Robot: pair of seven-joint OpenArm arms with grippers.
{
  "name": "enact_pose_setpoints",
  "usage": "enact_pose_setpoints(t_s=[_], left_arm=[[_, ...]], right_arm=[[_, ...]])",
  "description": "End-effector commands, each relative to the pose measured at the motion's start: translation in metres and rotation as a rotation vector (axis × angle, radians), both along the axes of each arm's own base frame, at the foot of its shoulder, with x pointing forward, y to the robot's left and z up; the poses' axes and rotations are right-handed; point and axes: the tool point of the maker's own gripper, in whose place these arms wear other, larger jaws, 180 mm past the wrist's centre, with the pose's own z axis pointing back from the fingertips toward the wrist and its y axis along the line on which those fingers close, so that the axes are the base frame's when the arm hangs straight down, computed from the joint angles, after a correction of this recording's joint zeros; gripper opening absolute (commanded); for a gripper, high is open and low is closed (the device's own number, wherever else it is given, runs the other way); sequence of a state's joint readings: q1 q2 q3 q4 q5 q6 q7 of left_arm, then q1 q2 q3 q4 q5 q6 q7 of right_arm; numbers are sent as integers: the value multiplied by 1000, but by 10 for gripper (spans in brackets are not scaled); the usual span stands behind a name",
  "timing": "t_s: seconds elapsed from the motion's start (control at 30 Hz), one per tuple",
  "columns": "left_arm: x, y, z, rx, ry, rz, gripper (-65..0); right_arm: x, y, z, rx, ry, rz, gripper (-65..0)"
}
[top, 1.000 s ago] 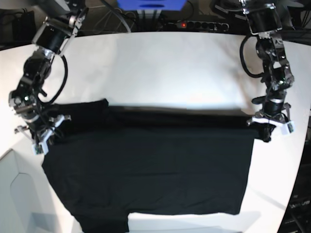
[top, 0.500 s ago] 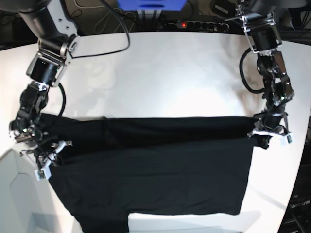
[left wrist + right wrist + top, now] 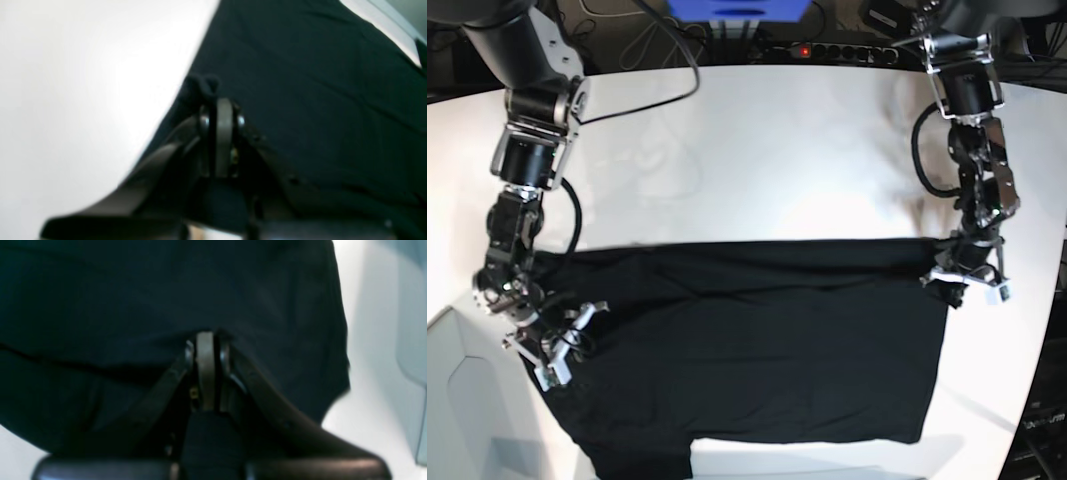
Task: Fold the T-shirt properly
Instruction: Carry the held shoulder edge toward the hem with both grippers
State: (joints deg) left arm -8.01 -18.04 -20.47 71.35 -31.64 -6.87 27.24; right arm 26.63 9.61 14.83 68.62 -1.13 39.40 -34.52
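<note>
Lying on the white table (image 3: 757, 150), the T-shirt (image 3: 757, 350) is spread from the left edge to near the right edge, with its lower part reaching the front edge. Its long axis runs from side to side, and a folded band is seen along its far side. The left gripper (image 3: 967, 281) is closed on the cloth at the right end of this band, and a small bunch of cloth is seen above its closed tips in the left wrist view (image 3: 218, 115). The right gripper (image 3: 552, 350) is closed on the cloth near the left edge of the table (image 3: 206, 350). The shirt is thus held at both ends of the band, and the rest of it lies toward the front edge from both grippers. Probably the band is to be let go about where it is by both arms together.
</note>
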Motion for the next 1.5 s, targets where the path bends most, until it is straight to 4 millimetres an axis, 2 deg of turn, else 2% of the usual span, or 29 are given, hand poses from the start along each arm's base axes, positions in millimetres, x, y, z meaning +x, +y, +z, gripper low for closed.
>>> enact_pose_setpoints(t_s=[0.0,0.07,0.4,0.57,0.7,0.9,1.07,1.3,1.47], left_arm=[[9,10,22,27,-59,7,-649],[9,9,22,26,-59,7,-649],[10,12,24,29,-65,12,-649],[10,13,24,28,-66,14,-649],[9,13,23,28,-63,14,-649],[-9,41,20,18,-59,97,-648],[-10,44,19,18,-56,103,-648],[-6,42,25,19,-72,98,-648],[13,40,45,8,-120,96,-647]], right_arm=[[14,-4,30,5,-87,6,-650],[17,-3,32,10,-94,6,-650],[14,-18,12,16,-38,-40,-650],[16,-30,20,6,-66,-53,-650],[16,-29,20,10,-77,-51,-650],[16,-29,21,9,-78,-51,-650],[17,-34,24,1,-85,-56,-650],[16,-36,23,-2,-83,-57,-650],[13,-54,24,28,-90,-117,-650]])
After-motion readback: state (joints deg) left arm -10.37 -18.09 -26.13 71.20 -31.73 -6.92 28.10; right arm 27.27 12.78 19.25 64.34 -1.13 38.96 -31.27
